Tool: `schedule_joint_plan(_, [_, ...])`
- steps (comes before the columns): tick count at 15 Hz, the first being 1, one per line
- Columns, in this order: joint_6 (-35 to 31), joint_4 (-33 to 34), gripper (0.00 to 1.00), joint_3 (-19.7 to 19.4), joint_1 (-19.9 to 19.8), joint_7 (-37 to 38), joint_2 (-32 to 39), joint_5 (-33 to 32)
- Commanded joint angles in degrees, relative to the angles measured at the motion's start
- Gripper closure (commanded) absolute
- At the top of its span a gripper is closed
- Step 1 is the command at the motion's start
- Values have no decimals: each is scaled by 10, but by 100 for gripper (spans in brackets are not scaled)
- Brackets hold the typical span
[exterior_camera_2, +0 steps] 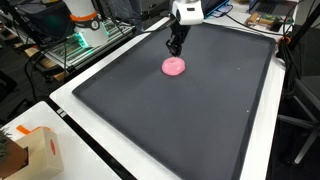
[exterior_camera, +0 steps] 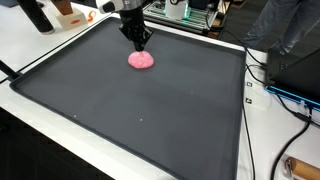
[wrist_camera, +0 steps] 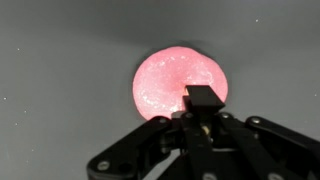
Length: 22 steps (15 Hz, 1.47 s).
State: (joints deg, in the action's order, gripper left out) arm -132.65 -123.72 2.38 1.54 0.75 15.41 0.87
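Gripper (exterior_camera: 139, 43) hovers just above pink blob (exterior_camera: 142, 60) near the mat's (exterior_camera: 150, 120) far edge, jaws seemingly closed on a thin stick; nothing else grasped yet

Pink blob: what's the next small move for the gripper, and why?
Probably keep the jaws shut. The gripper looks shut on a thin stick, hanging at the edge of the pink blob, which lies on the dark mat; open fingers would let go of the stick.

You get bright, even overhead light in both exterior views, so the dark mat (exterior_camera: 150, 110) looks flat, with a faint sheen and barely any shadow. Your wrist view is dimmer and grainy: the pink lump (wrist_camera: 165, 85) glows nearly overexposed, and the gripper (wrist_camera: 203, 100) near the lens is soft, darkly silhouetted.
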Motion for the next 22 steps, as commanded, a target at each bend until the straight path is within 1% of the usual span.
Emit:
schedule_joint_plan(1, [-10, -6, 97, -1, -2, -6, 11, 9])
schedule_joint_plan(13, [24, -3, 97, -1, 6, 18, -50, 1])
schedule_joint_plan(20, [57, 7, 97, 1, 16, 49, -104, -17])
schedule_joint_plan(22, [77, 10, 97, 4, 18, 46, -119, -15])
